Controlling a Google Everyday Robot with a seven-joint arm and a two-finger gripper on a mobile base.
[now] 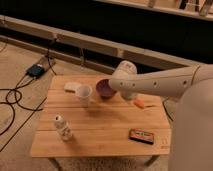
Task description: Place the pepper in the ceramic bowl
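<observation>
Three other things stand on the left of the wooden table (pixel 100 125): a small bottle (pixel 62 127) in front, a flat pale object (pixel 71 86) behind, and a white cup (pixel 83 95) just beside the ceramic bowl (pixel 105 88). The gripper (pixel 129 95) hangs just right of the bowl under the pale arm (pixel 165 85), and I cannot tell whether it is apart or together. The pepper (pixel 140 103) is held in the gripper above the table, outside the bowl, and a dark box (pixel 141 135) lies nearer the front edge.
</observation>
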